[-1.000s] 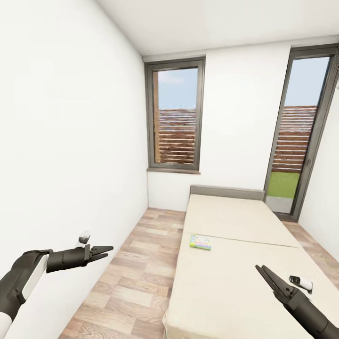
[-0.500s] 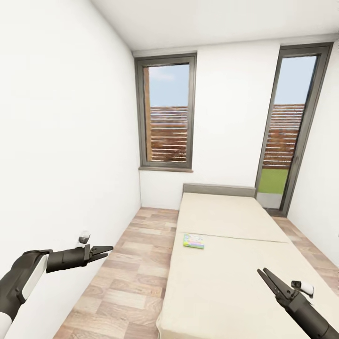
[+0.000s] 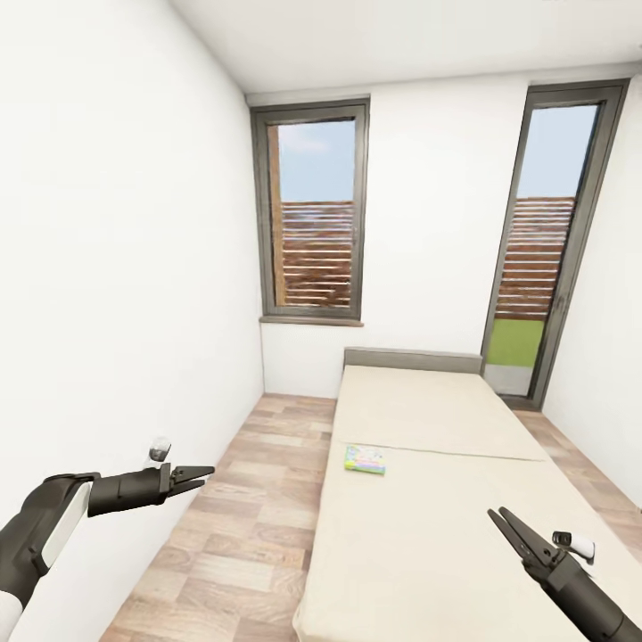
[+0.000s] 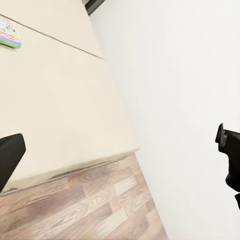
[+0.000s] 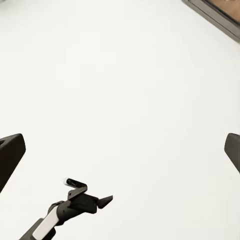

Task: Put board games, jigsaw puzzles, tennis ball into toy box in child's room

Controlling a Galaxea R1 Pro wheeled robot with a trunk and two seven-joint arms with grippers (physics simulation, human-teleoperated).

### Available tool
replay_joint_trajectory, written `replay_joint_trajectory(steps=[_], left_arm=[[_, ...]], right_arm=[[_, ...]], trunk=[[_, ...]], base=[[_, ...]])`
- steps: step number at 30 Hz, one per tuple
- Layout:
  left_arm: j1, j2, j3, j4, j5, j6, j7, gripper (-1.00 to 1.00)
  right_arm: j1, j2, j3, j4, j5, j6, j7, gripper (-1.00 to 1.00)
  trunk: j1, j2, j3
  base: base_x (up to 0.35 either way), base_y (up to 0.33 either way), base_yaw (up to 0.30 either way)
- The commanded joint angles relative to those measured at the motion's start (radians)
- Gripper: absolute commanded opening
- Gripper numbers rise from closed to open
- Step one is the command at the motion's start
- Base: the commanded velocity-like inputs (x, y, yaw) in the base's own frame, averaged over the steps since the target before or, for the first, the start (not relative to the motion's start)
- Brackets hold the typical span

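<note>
One of the board games (image 3: 366, 459), a flat green-and-white printed box, lies on the cream mattress of the bed (image 3: 419, 499) near its left edge, about midway along. It also shows in the left wrist view as the board game (image 4: 9, 34) on the bed (image 4: 60, 95). My left gripper (image 3: 203, 476) hangs open over the wood floor beside the left wall, holding nothing. My right gripper (image 3: 497, 515) is open above the near right part of the mattress, well short of the box. The table, toy box, jigsaw puzzles and tennis ball are out of view.
A strip of wood-plank floor (image 3: 241, 517) runs between the left white wall (image 3: 116, 294) and the bed. A window (image 3: 312, 214) and a tall glass door (image 3: 544, 250) stand in the far wall. The right wrist view looks across at my left arm (image 5: 75, 202) against the wall.
The whole picture has slid left, so the camera has turned right. Both arms keep their pose and both grippers stay open. The board game has not moved on the bed.
</note>
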Motion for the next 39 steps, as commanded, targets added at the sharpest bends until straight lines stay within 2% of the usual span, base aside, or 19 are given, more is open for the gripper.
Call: replay_joint_trajectory(steps=[1, 15, 25, 39], left_arm=[[0.0, 0.0, 0.0, 0.0, 0.002, 0.006, -0.001, 1.0], [0.0, 0.002, 0.0, 0.0, 0.002, 0.006, -0.002, 1.0], [0.0, 0.002, 0.004, 0.0, 0.002, 0.006, -0.002, 1.0], [0.0, 0.002, 0.006, 0.0, 0.003, 0.007, -0.003, 1.0]], right_arm=[[0.0, -0.001, 0.0, 0.001, -0.007, 0.008, -0.001, 1.0], [0.0, -0.002, -0.002, 0.003, -0.01, 0.008, -0.002, 1.0], [0.0, -0.001, -0.008, -0.006, -0.007, 0.009, -0.003, 1.0], [0.0, -0.004, -0.02, 0.007, -0.01, 0.026, -0.004, 1.0]], trunk=[[0.0, 0.0, 0.0], [0.0, 0.0, 0.0], [0.0, 0.0, -0.003], [0.0, 0.0, -0.023]], base=[[0.072, 0.0, -0.093], [0.072, 0.0, -0.159], [0.071, 0.0, -0.029], [0.076, 0.032, -0.002]])
